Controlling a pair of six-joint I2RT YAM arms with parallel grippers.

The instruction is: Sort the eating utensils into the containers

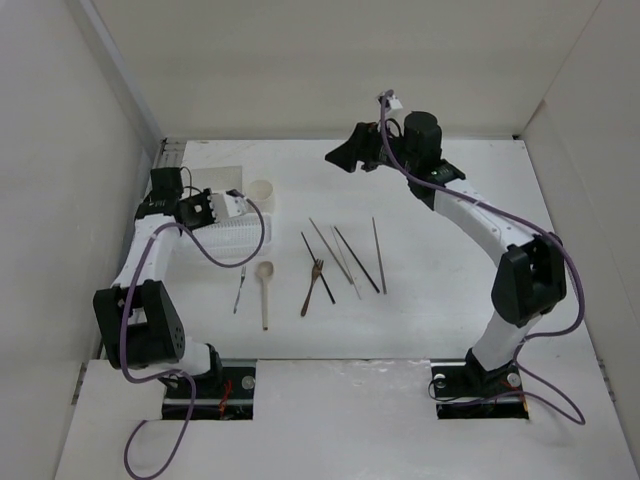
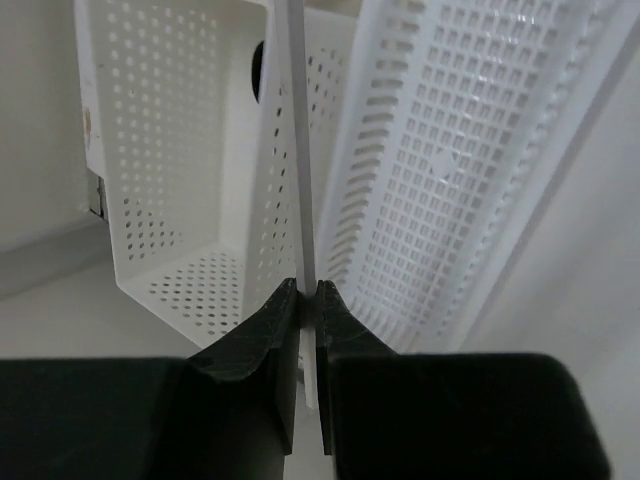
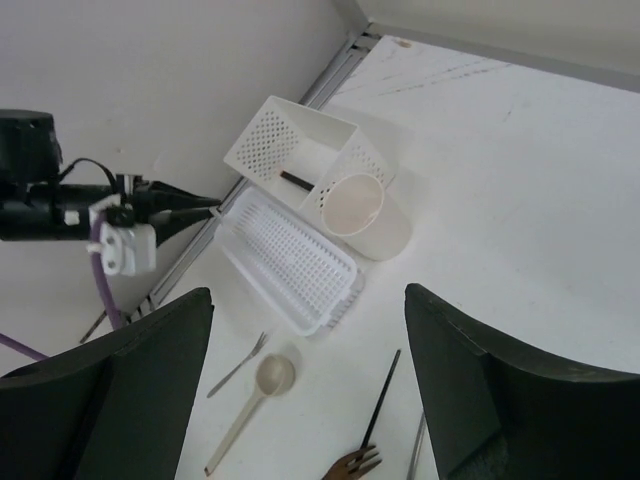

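My left gripper (image 2: 308,290) is shut on a pale chopstick (image 2: 296,150), which points toward the gap between the perforated box (image 2: 170,150) and the ribbed tray (image 2: 450,170). A dark piece (image 3: 296,181) lies in the box (image 3: 285,140). In the top view the left gripper (image 1: 238,197) is beside the box (image 1: 218,177), the tray (image 1: 235,238) and the cream cup (image 1: 262,190). On the table lie a metal fork (image 1: 240,288), a pale spoon (image 1: 265,292), a brown fork (image 1: 312,288) and dark chopsticks (image 1: 357,260). My right gripper (image 1: 345,157) is open and empty, high above them.
White enclosure walls stand close on the left (image 1: 60,150) and at the back. The cup (image 3: 355,205) sits against the box and the tray (image 3: 290,260). A purple cable (image 1: 225,255) loops off the left arm over the tray's near side.
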